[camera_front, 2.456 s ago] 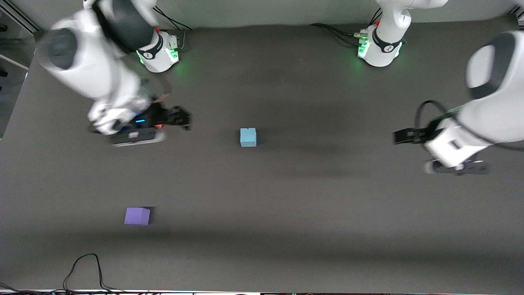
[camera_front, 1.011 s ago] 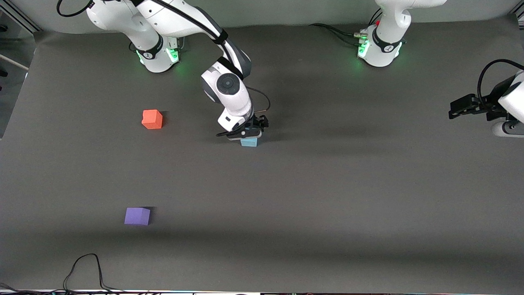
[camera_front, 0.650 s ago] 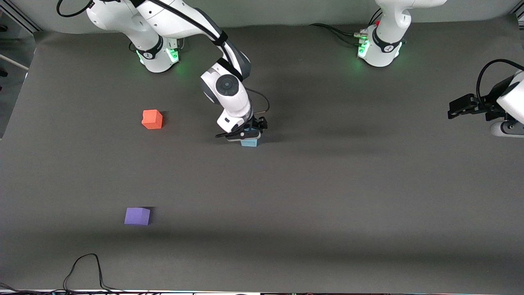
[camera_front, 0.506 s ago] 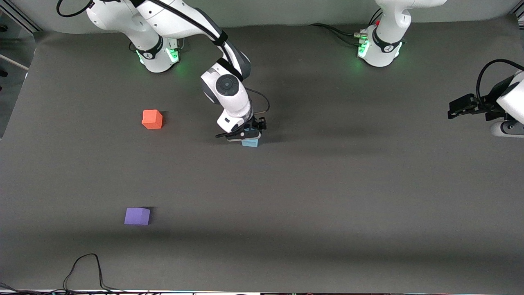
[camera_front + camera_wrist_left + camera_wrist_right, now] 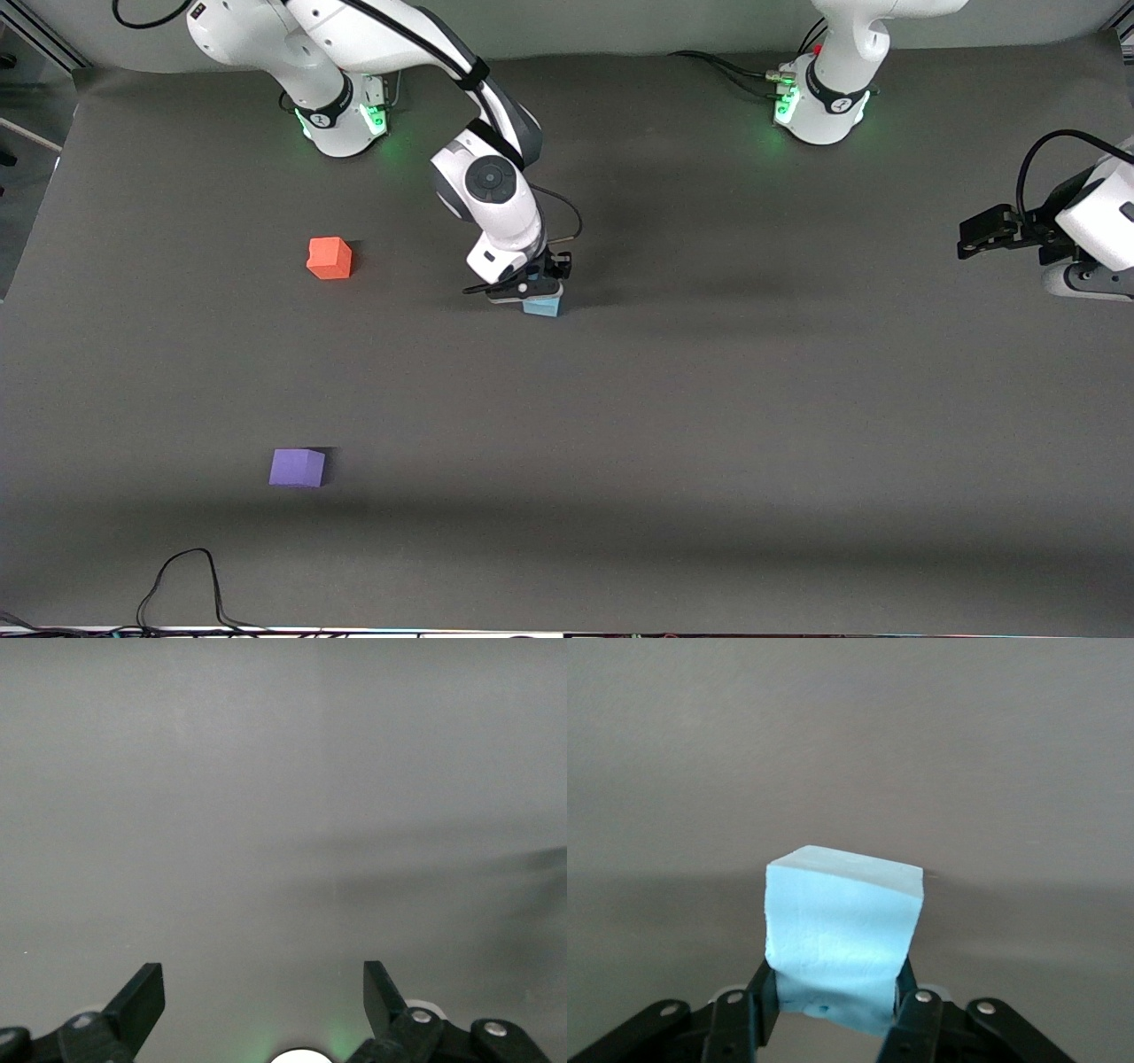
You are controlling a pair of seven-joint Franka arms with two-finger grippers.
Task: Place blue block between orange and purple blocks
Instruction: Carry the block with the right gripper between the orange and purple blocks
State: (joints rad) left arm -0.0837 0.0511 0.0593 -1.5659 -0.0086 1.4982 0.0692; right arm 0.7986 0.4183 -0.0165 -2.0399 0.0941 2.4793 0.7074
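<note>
The light blue block (image 5: pixel 541 307) sits near the middle of the dark table, and my right gripper (image 5: pixel 537 291) is shut on it from above. In the right wrist view the blue block (image 5: pixel 842 930) is pinched between both fingers (image 5: pixel 764 992). The orange block (image 5: pixel 329 258) lies toward the right arm's end. The purple block (image 5: pixel 297 467) lies nearer the front camera than the orange one. My left gripper (image 5: pixel 971 237) hangs open and empty at the left arm's end; in its wrist view the left gripper (image 5: pixel 264 997) frames bare surface.
A black cable (image 5: pixel 190 580) loops on the table's near edge by the purple block. The two arm bases (image 5: pixel 341 111) with green lights stand along the table's edge away from the camera.
My right arm swung from the orange block to the blue block and closed on it. The left gripper moved outward and slightly up. The blocks have not moved.
</note>
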